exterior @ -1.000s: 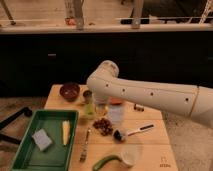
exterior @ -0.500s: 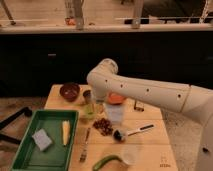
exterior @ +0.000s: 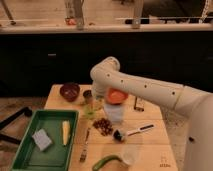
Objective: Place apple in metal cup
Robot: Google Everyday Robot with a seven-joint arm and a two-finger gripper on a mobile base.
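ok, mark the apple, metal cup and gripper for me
apple (exterior: 117, 95), camera view, not clearly in sight.
metal cup (exterior: 88, 95), camera view, on its rim.
gripper (exterior: 106, 100), camera view, hidden behind the arm's elbow, beside the orange bowl.

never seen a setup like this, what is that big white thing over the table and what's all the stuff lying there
The big white thing is a robot arm reaching in from the right over a wooden table. There is one picture, taken from in front of the table and looking down at it.

Its end effector is mostly hidden behind the arm's bend; it hangs just right of the small metal cup. An orange-red round thing, likely a bowl, sits right beside it, above a whitish cup. It seems to be held, though the grip itself is hidden.

Also on the table: a dark red bowl, a green cup, grapes, a brush, a long green vegetable, and a green tray holding a sponge and a corn cob.
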